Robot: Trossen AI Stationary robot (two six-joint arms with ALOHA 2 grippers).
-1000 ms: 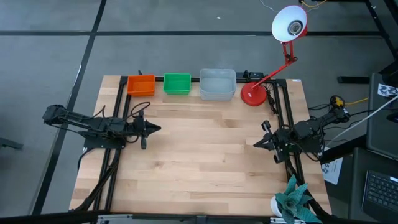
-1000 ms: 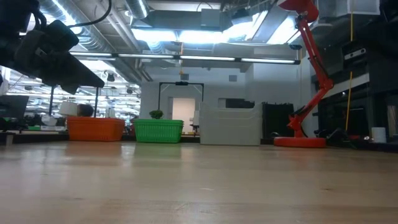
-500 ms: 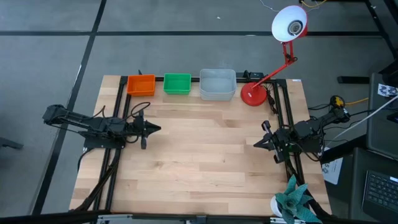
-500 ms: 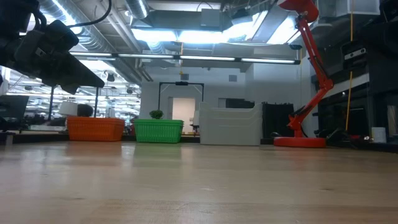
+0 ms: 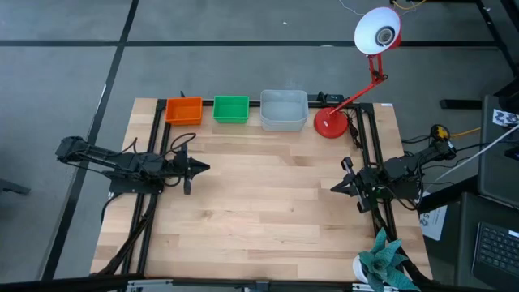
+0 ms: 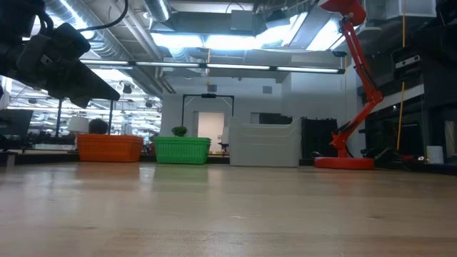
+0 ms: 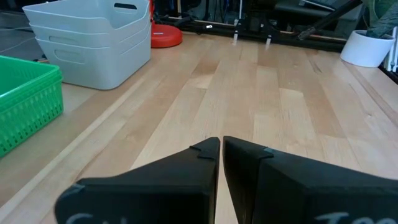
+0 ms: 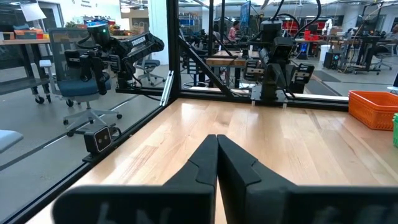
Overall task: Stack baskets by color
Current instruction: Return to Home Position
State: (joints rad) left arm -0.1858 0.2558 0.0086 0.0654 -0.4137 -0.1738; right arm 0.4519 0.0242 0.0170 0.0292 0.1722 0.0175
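Note:
Along the table's far edge three stacks stand in a row on their bottoms: the orange baskets at the left, the green baskets in the middle, the grey-white baskets at the right. The grey-white stack shows three nested rims in the left wrist view, beside the green one. My left gripper is shut at the table's left side, well short of the baskets. My right gripper is shut at the right side, with nothing between its fingers.
A red-based desk lamp stands at the far right, beside the grey-white stack, its white head beyond the table's edge. A white pot with a plant sits at the near right corner. Bare wood spreads between the arms.

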